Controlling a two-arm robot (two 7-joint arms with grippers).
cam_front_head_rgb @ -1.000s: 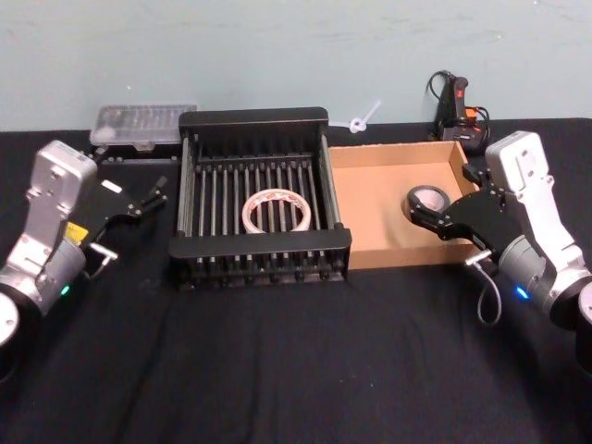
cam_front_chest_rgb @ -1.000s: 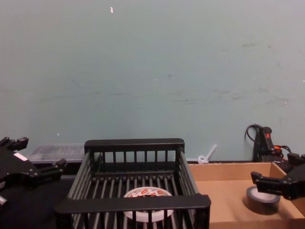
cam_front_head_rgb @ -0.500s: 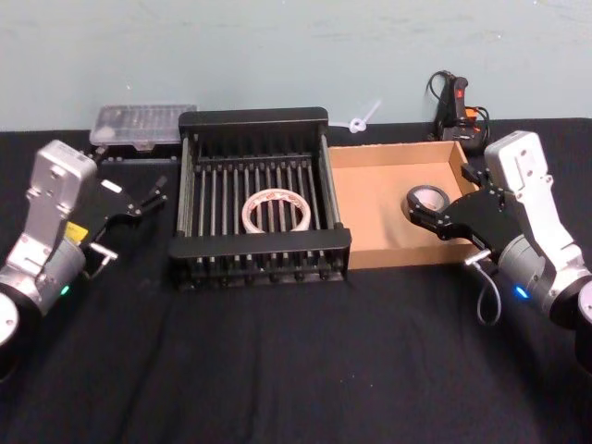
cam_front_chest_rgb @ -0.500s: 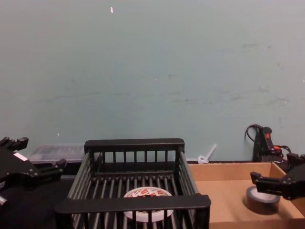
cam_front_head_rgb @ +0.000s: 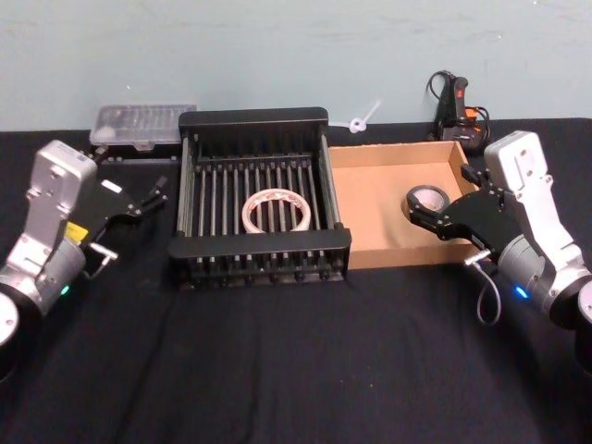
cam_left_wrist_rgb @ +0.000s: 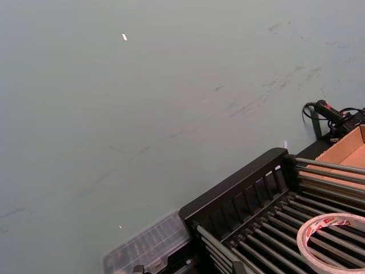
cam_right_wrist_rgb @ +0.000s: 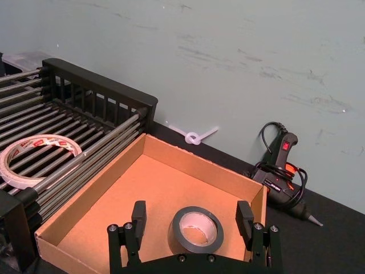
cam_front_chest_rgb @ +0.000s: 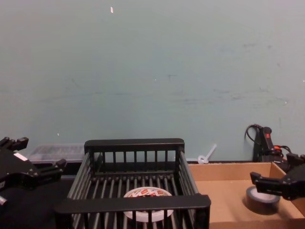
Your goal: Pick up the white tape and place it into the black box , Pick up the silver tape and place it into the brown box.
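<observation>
Head view: right gripper (cam_front_head_rgb: pixel 427 215) wide over silver tape (cam_front_head_rgb: pixel 426 198) near brown box (cam_front_head_rgb: pixel 370 252) right wall.

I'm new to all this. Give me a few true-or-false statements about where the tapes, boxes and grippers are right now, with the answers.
1. The white tape lies in the black box. True.
2. The silver tape is out on the table. False: it sits in the brown box.
3. The right gripper is open, a finger on either side of the silver tape. True.
4. The left gripper holds the white tape. False: it is open and holds nothing, off to the black box's left.
5. The brown box stands to the left of the black box. False: it stands against its right side.
</observation>
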